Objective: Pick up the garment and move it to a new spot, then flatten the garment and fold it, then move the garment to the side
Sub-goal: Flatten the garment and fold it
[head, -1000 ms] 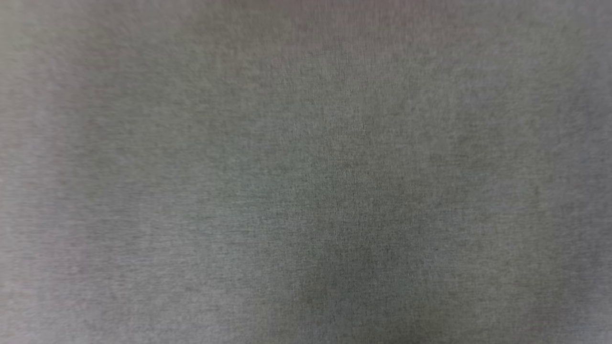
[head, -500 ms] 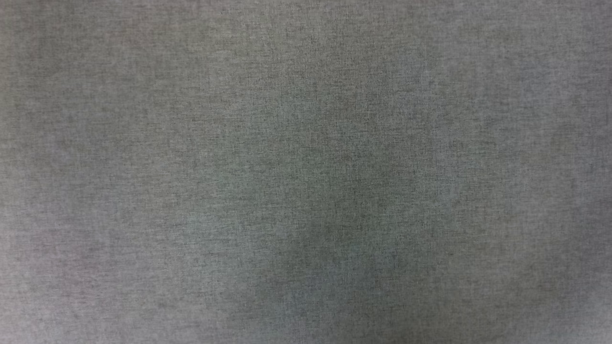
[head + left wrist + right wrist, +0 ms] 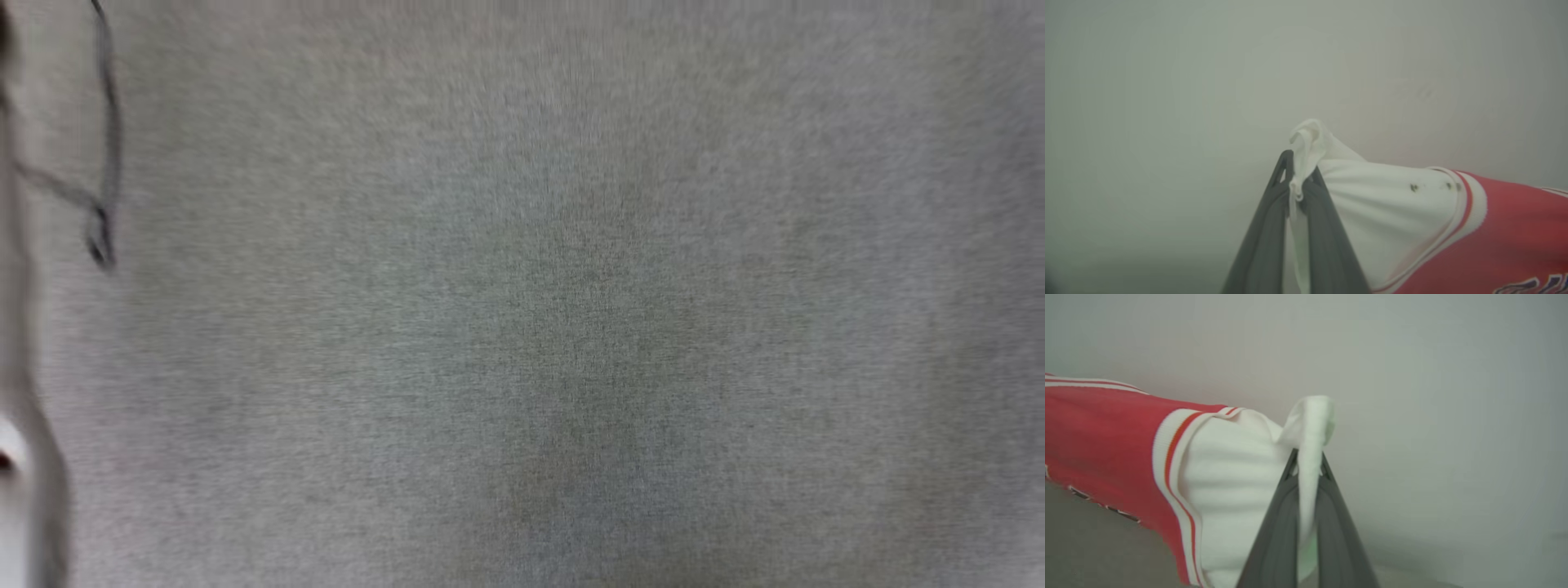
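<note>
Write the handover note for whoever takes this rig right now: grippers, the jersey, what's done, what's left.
Left gripper: shut on a bunched white sleeve end of the jersey.
Right gripper: shut on the other white sleeve end.
Jersey: stretched between the two grippers, red body hanging in the span, apparently lifted off the grey cloth surface.
Done: jersey picked up by both sleeves.
Left: set it down at the new spot, flatten, fold, move it aside. The head view is blurred, so check the placement before releasing.
</note>
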Controlling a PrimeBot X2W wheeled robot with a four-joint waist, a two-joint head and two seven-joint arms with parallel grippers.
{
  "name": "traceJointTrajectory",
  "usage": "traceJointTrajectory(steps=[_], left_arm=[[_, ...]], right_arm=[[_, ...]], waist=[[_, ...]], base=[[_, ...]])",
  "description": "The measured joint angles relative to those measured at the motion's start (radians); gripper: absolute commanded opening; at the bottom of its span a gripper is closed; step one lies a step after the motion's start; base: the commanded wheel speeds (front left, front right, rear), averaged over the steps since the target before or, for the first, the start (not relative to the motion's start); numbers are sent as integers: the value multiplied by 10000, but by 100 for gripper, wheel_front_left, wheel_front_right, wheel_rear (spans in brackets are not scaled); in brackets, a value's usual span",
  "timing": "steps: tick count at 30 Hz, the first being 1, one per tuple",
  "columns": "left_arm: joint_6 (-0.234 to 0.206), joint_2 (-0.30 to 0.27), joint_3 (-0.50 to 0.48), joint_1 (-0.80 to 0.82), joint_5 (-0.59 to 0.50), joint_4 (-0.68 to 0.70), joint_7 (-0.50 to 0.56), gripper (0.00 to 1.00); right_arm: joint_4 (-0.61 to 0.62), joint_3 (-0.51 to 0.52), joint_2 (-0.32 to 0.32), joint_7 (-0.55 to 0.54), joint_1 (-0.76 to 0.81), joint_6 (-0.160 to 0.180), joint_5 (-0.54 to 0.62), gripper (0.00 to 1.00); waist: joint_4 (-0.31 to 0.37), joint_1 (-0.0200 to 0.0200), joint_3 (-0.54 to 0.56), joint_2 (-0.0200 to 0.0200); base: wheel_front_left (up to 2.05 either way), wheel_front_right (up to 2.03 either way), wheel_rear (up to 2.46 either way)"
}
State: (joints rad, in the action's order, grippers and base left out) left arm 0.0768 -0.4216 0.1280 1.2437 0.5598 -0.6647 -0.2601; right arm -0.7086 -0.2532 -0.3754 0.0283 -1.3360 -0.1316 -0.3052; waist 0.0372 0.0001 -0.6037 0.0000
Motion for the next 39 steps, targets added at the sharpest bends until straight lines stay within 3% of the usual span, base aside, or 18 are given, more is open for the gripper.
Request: traceJointTrajectory(steps=[6,12,21,27,30,32,33,34,35,39], left_arm=[[-102,736,-769,-3749,-90,1513,0,0],[-443,1496,-938,-7444,-222,3118,4,0],[-1034,1680,-727,-11295,-196,4171,539,0],[-1423,1776,-407,-13347,-297,4481,1074,0],[-1593,1770,-370,-14095,-303,4633,1248,0],[-1662,1756,-313,-14480,-318,4706,1344,0],[-1680,1735,-280,-14624,-366,4765,1358,0],[-1691,1708,-249,-14730,-376,4832,1388,0],[-1691,1680,-203,-14820,-385,4905,1444,0],[-1735,1645,-13,-14996,-537,5168,1517,0]], right_arm=[[1864,403,-401,-426,3568,0,-499,0],[4217,1726,-178,-1120,7485,0,-412,0],[6759,3342,1471,-2100,12695,0,-155,0],[7198,3785,2533,-2617,15384,2,-25,0],[7171,3825,2761,-2727,16213,2,96,0],[7028,3837,2859,-2771,16680,2,274,24],[6966,3845,2903,-2809,16893,2,314,46],[6903,3864,2943,-2832,17048,2,313,81],[6845,3814,2951,-2924,17149,2,313,100],[6926,3714,2978,-3106,17212,6,209,100]], waist=[[-138,0,1178,0],[-275,-3,2470,0],[-519,-5,4132,0],[-627,-5,5154,0],[-631,-5,5560,0],[-623,-5,5799,0],[-621,-5,5906,0],[-620,-5,5995,0],[-617,-5,6068,0],[-632,-4,6169,0]], base=[[0,0,0],[0,0,0],[0,0,0],[0,0,0],[0,0,0],[0,0,0],[0,0,0],[0,0,0],[0,0,0],[0,0,0]])
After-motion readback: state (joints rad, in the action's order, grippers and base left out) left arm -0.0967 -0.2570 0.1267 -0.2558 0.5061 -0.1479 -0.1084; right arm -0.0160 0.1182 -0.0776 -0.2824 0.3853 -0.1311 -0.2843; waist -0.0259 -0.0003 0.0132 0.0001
